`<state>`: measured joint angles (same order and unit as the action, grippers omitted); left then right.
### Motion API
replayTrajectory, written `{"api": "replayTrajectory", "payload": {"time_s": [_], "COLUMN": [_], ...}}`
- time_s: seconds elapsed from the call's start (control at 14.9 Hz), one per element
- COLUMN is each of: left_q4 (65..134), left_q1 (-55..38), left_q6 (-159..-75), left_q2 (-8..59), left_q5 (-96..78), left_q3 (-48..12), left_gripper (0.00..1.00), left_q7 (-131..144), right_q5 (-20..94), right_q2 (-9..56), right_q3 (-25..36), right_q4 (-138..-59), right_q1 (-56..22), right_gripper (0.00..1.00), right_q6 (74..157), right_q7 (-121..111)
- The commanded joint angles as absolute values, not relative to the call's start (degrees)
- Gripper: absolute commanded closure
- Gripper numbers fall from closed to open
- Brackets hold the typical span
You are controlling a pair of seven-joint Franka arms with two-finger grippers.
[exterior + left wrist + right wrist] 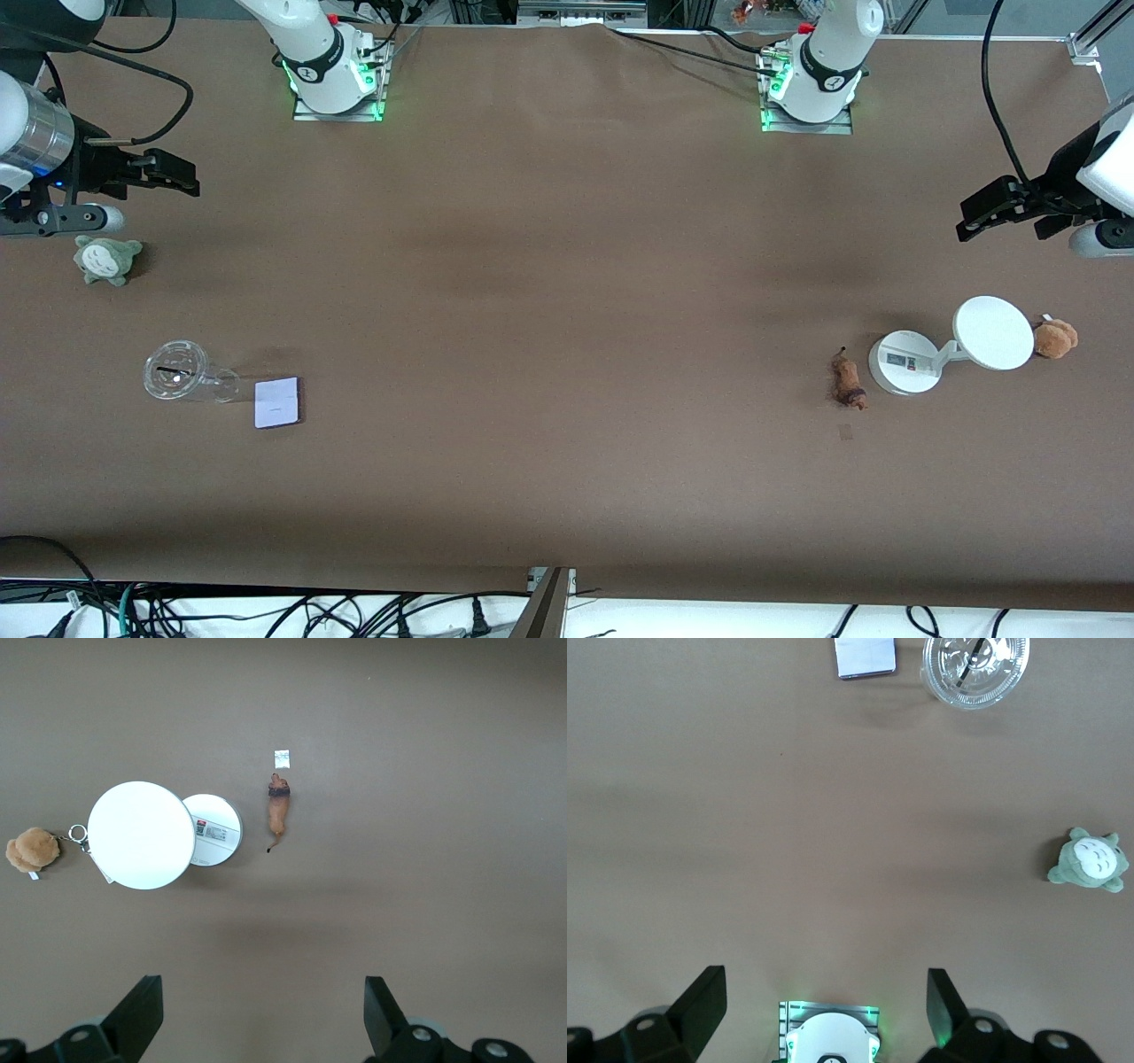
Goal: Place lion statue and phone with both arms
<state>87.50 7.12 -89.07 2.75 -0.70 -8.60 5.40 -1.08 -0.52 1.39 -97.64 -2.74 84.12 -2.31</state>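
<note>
The brown table (567, 292) carries everything, with my two arms raised at its two ends. My left gripper (1005, 215) hangs in the air over bare table at the left arm's end, fingers (142, 1014) spread wide and holding nothing; my right gripper (168, 173) hangs likewise over the right arm's end, fingers (700, 1010) also spread wide and empty. Under the left gripper's end stands the white stand (905, 361) with its round disc (993, 332). Just beside the stand's base, toward the middle of the table, lies the lion statue (848, 381), flat on the surface and well apart from my left gripper, nearer to the front camera than the spot that gripper hangs over. A small brown plush (1054, 338) sits beside the disc. At the right arm's end a clear plastic cup (182, 374) stands upright, and the phone (278, 402) lies flat just beside it, pale face up, well apart from my right gripper. A green-grey plush (107, 259) sits almost under that gripper, farther from the camera than the cup.
</note>
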Motion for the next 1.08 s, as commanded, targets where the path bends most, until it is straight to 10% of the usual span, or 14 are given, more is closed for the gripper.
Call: {"api": "replayTrajectory", "payload": {"time_s": [0.0, 1.01], "left_q4": [85.8, 85.9], "left_q1": [7.2, 7.4], "left_q6": [-88.1, -87.9], "left_q2": [3.4, 3.4], "left_q5": [-0.9, -0.9], "left_q3": [-8.7, -8.7], "left_gripper": [0.0, 0.0], "left_q7": [5.4, 5.4], "right_q5": [-1.6, -1.8], "right_q2": [-1.1, 3.8], "right_q3": [0.4, 0.4], "right_q4": [-97.2, -89.0], "right_q1": [-1.7, -1.8], "right_gripper": [0.0, 0.0], "right_q6": [84.6, 80.9], "right_q7": [-1.7, -1.8]}}
